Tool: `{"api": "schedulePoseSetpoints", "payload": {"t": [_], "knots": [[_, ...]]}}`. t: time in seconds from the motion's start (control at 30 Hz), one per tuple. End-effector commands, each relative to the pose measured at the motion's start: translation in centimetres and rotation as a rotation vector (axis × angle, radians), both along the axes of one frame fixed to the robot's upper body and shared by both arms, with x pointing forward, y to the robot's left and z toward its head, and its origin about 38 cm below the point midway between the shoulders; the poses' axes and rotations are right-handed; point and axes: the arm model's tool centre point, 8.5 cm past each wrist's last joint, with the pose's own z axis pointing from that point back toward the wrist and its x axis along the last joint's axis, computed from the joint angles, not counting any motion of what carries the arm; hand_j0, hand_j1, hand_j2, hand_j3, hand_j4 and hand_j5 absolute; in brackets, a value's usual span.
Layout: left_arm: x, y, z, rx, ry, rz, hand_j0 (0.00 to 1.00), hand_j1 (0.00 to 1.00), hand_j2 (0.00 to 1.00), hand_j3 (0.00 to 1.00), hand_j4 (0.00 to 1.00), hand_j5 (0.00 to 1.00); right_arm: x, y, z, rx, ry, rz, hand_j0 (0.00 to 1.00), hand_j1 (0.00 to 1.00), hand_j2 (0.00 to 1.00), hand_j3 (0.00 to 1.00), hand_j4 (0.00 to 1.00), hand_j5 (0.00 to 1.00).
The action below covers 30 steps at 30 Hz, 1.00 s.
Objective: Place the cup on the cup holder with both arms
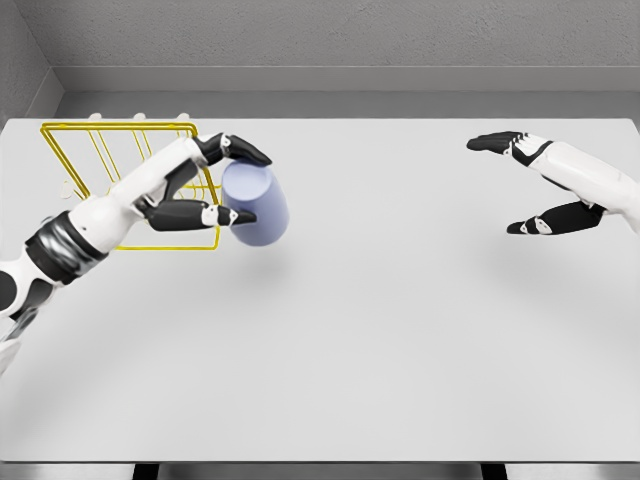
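The left hand [215, 180] is closed around the cup [256, 204], with dark fingers over its top edge and the thumb pressed against its lower side. The pale lavender cup lies tilted in that grip, its body jutting toward four o'clock from the palm, and it looks lifted off the worktop [400, 340], though the contact underneath is hard to read. Just behind the hand, at ten o'clock from the cup, stands the yellow wire cup holder [62, 160]; the forearm crosses in front of its frame. The cup is beside the rack, not on it. So pick-up appears done, and the placing is left: the cup needs carrying toward ten o'clock and setting on the wires. The right hand [535, 185], far off at three o'clock, is spread wide and holds nothing.
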Motion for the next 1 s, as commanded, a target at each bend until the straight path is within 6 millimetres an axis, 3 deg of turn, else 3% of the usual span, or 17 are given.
{"api": "schedulePoseSetpoints", "payload": {"t": [0.0, 0.97], "knots": [[0.1, 0.5, 0.4, -0.006, -0.008, 0.010, 0.62, 0.62, 0.62, 0.62, 0.62, 0.62, 0.0, -0.1, 0.1, 0.007, 0.001, -0.002, 1.00, 1.00, 1.00, 1.00, 1.00, 1.00], [1.0, 3.5, 2.1, 0.008, -0.044, 0.069, 0.62, 0.62, 0.62, 0.62, 0.62, 0.62, 0.0, 0.0, 0.1, 0.007, 0.002, -0.001, 1.00, 1.00, 1.00, 1.00, 1.00, 1.00]]}}
